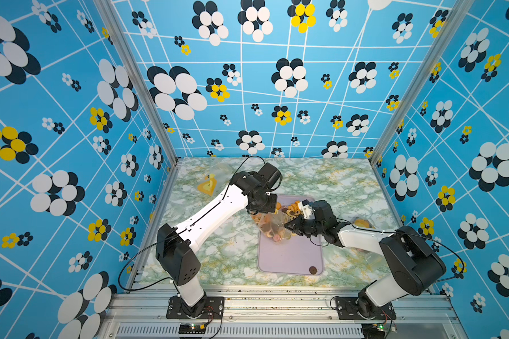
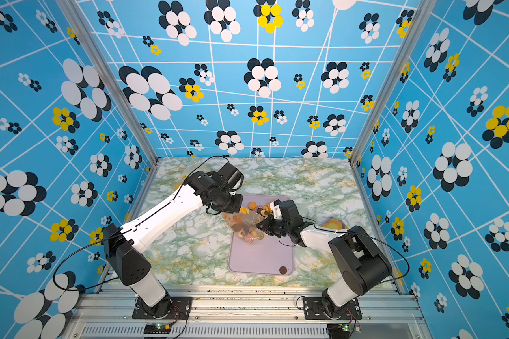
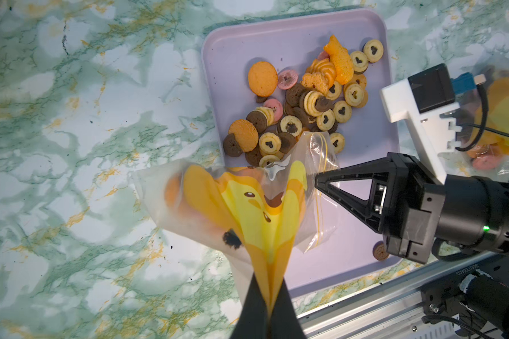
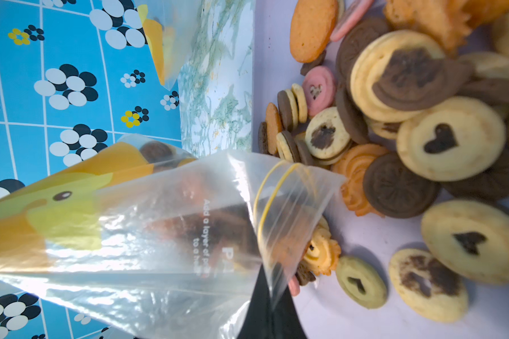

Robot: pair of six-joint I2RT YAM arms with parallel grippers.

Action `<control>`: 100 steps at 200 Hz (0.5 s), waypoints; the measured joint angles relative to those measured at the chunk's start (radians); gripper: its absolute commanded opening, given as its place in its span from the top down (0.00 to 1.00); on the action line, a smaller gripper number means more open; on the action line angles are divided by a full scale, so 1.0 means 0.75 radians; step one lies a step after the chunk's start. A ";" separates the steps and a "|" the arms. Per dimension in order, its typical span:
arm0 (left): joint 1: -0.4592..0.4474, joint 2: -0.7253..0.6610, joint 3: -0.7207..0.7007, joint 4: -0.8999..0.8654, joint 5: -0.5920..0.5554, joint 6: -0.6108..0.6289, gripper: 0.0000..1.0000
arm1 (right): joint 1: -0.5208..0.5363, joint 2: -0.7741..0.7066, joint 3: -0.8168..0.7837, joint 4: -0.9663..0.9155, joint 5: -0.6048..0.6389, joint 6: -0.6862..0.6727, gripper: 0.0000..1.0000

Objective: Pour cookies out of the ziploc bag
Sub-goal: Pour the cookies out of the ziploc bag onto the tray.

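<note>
1. Table (image 1: pixel 218 258): green-and-white marble pattern, enclosed by blue flowered walls.

2. Tray (image 1: pixel 291 258): lilac, rectangular, at the centre of the table, long axis running near to far. Its near half is mostly bare.

3. Ziploc bag (image 1: pixel 272 226): clear film with a yellow duck print, held above the left and middle part of the tray. Both top views show it tilted. In the left wrist view its mouth lies just beside the heap.

4. Second bag (image 1: pixel 209 183): lies on the far left of the table. Third bag (image 1: pixel 362 224): lies on the right, partly under the right arm.

5. Left gripper (image 3: pixel 268 281): closed, pinching the folded duck-printed end of the ziploc bag.

6. Right gripper (image 4: pixel 266 281): closed, pinching the clear film at the mouth, beside the yellow zip line.

7. Cookies (image 1: pixel 291 208): most lie heaped on the far half of the tray, in orange, dark brown, pink and pale with dark heart centres. Several more are visible inside the ziploc bag.

8. Single brown cookie (image 1: pixel 312 270): lies apart from the heap, in the near right corner of the tray.
</note>
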 measured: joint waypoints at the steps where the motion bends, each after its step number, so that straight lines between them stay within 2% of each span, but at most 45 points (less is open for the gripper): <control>1: -0.001 0.000 0.000 0.000 0.000 0.000 1.00 | 0.000 0.001 0.000 0.000 0.000 0.000 0.96; 100: -0.027 -0.001 -0.043 0.047 0.005 -0.006 1.00 | 0.000 0.050 0.003 0.009 -0.020 0.001 0.96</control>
